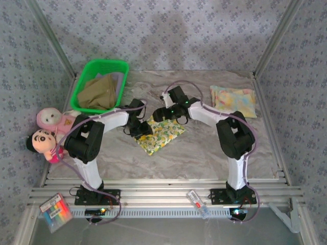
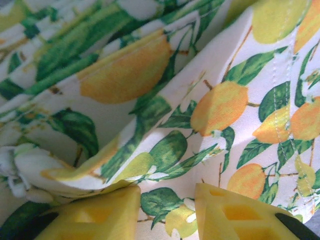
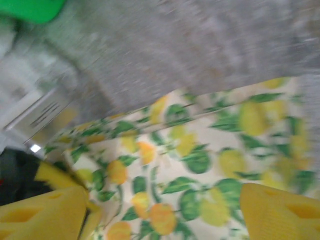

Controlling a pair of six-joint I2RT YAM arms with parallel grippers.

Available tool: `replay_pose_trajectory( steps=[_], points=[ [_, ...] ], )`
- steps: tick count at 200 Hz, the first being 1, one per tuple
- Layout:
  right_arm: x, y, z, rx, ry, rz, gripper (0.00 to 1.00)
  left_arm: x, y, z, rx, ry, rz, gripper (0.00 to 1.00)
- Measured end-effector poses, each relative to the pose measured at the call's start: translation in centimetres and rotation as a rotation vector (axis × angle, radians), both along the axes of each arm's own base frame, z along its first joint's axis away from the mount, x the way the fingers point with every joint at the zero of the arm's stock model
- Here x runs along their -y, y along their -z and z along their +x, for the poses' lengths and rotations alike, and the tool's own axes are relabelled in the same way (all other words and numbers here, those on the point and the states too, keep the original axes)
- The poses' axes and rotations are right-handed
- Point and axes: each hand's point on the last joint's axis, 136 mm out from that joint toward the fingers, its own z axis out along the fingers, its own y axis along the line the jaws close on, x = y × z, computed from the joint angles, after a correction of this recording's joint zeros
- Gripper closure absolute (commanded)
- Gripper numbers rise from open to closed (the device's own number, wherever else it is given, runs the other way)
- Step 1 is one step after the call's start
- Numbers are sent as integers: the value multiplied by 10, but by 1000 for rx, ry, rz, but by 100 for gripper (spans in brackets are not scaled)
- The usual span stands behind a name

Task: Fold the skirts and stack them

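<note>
Floral skirt [image 1: 163, 137] on table [image 1: 204, 153], right gripper [image 3: 162, 202] spread wide above

Lemon-print skirt [image 2: 150, 100]: matt woven cloth, stitched seams. Green basket [image 1: 107, 63], eleven o'clock: glossy plastic. Table [image 1: 204, 153]: matt, mottled.

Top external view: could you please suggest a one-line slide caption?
Left gripper and right gripper over the lemon-print skirt; pastel skirt far right, olive skirt in the green basket.
</note>
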Motion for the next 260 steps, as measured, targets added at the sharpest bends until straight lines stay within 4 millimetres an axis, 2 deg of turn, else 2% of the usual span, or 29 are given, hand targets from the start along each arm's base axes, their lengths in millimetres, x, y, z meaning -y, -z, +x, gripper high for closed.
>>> replay_pose_trajectory(
  steps=[11, 26, 61, 92, 142, 177, 196, 215, 239, 260],
  points=[
    [-9, 2, -9, -34, -17, 29, 0, 0, 0, 0, -1, -1, -2, 63],
    [-12, 9, -14, -78, -15, 50, 0, -1, 0, 2, 2, -5, -3, 63],
    [5, 46, -18, -213, 68, 48, 0, -6, 0, 7, 15, -3, -3, 63],
    [14, 43, -10, -266, 195, 120, 0, -10, -1, 14, 41, 33, 1, 61],
    [28, 35, -23, -318, 357, 258, 0, -19, -6, 29, 107, 134, 62, 57],
    [67, 32, -4, -242, 429, 199, 1, -33, -3, 32, 113, 154, 119, 58],
    [91, 33, 8, -224, 425, 167, 3, -34, -1, 33, 106, 162, 128, 59],
    [105, 39, 19, -246, 392, 142, 5, -34, 0, 34, 100, 167, 134, 60],
    [101, 49, 24, -278, 305, 119, 12, -35, 1, 33, 93, 171, 138, 60],
    [91, 46, 19, -300, 233, 144, 19, -35, 1, 33, 94, 172, 138, 60]
  ],
)
